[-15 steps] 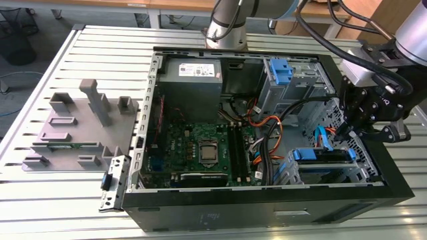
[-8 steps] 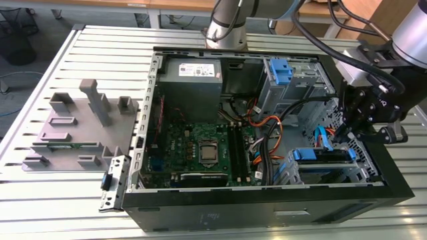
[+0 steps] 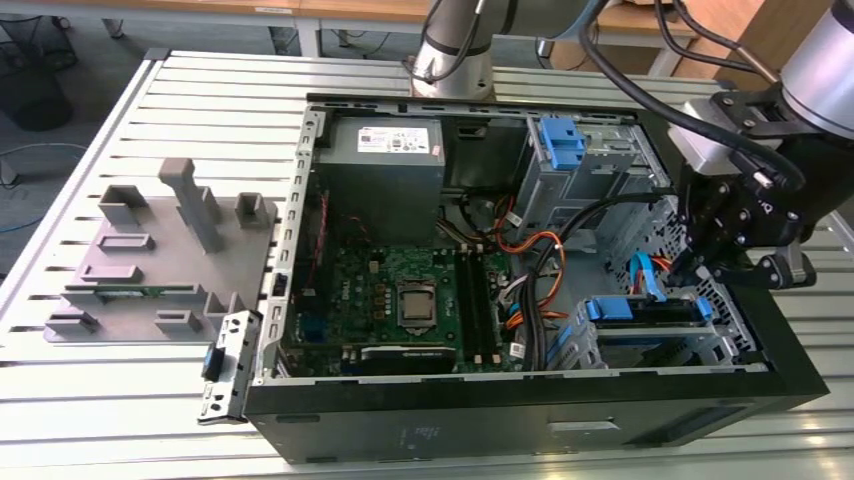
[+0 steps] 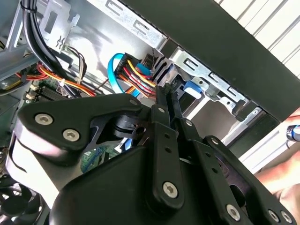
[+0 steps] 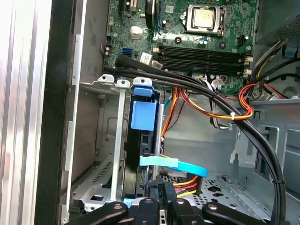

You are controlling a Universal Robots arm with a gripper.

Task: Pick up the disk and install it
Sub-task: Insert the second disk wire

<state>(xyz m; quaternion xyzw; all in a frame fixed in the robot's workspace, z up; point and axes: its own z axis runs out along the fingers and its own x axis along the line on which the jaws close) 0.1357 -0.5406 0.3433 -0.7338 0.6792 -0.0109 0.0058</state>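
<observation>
In the exterior view, an open computer case (image 3: 534, 400) is seen lying on a slatted metal table (image 3: 80, 400), and the gripper (image 3: 741, 262) is lowered over the case's corner at the exterior view's right. The fingertips can be made out beside a blue cable. Just beside them the disk (image 3: 645, 310) is seated in a metal drive cage (image 3: 587, 352); only its blue rail and a dark edge can be made out, the label being hidden.

In the second wrist view, most of the scene is blocked by the gripper's (image 4: 165, 96) black linkages. Its fingers (image 4: 161, 105) are drawn close together, almost meeting, with their tips at a blue tab (image 4: 192, 89) and a bundle of coloured wires (image 4: 136, 75). Whether anything is pinched between them cannot be told. A person's hand (image 4: 281, 164) is cut off at the frame's edge.

In the first wrist view, the disk (image 5: 136, 154) is seen edge-on inside the cage (image 5: 93, 187), its blue plastic handle (image 5: 142, 115) standing up and its metal body mostly concealed. The gripper (image 5: 161, 187) is partly cropped, near a light-blue cable (image 5: 173, 164). A motherboard (image 5: 187, 37) lies beyond.
</observation>
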